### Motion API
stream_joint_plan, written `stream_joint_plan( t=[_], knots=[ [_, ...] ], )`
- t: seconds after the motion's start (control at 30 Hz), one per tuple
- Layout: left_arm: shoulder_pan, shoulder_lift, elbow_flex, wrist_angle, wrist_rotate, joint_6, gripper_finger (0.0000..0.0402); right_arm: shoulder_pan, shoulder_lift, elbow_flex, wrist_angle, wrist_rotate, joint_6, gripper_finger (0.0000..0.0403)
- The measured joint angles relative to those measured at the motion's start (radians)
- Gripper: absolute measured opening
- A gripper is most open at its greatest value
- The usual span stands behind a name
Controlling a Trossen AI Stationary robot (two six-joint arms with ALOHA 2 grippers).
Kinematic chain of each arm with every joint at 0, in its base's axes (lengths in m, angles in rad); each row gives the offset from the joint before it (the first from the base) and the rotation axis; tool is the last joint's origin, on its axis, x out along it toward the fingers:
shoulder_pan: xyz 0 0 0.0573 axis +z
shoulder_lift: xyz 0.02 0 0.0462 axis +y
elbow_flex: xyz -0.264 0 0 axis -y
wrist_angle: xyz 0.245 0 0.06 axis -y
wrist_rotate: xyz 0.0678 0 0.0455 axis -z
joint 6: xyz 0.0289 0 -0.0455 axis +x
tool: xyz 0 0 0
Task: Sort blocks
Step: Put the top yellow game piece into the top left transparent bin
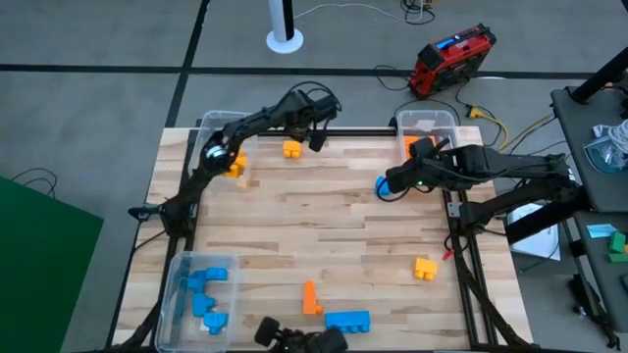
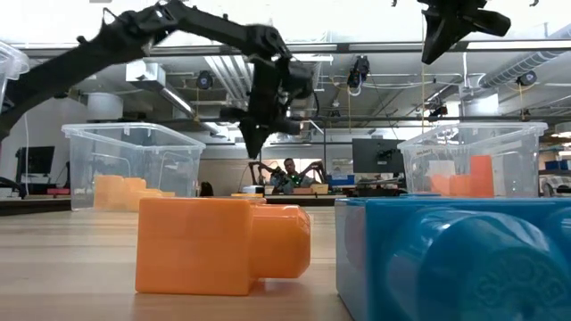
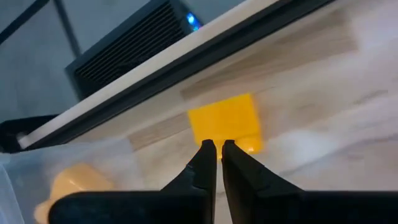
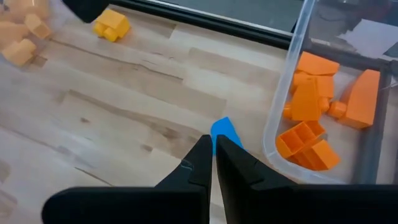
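A yellow block lies on the wooden table near its far edge. My left gripper hovers just above it, shut, with nothing between the fingers; in the low view my left gripper hangs clear of the table. A small blue block lies on the table beside the far right bin. My right gripper is over it, shut and empty, and my right gripper shows high up in the low view. More blocks lie toward the near edge: yellow, orange and blue.
Three clear bins stand on the table. The far left bin holds yellow blocks, the far right bin holds orange blocks, and the near left bin holds blue ones. The middle of the table is bare wood.
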Motion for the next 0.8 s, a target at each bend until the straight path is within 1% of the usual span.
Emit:
stream_joint_plan(
  t=[0.03,0.17,0.3,0.47,0.63,0.8],
  knots=[
    [0.006,0.018,0.011,-0.013,-0.002,0.002,0.0006,0.0,0.0,0.0,0.0,0.0,-0.005,0.0012],
    [0.02,0.023,-0.04,0.006,0.008,0.019,0.0006,0.0,0.0,0.0,0.0,0.0,-0.028,0.0012],
    [0.036,0.021,-0.053,0.044,0.094,0.064,0.0006,0.0,-0.001,0.0,-0.001,0.0,-0.044,0.0012],
    [0.057,0.021,-0.054,0.085,0.115,0.099,0.0006,0.0,0.001,0.0,0.0,0.005,-0.055,0.0012],
    [0.081,0.021,-0.068,0.086,0.226,0.126,0.0006,0.0,0.001,0.0,-0.001,0.008,-0.063,0.0012],
    [0.09,0.021,-0.078,0.07,0.292,0.151,0.0007,0.0,0.001,-0.001,-0.001,0.011,-0.071,0.0012]
  ],
)
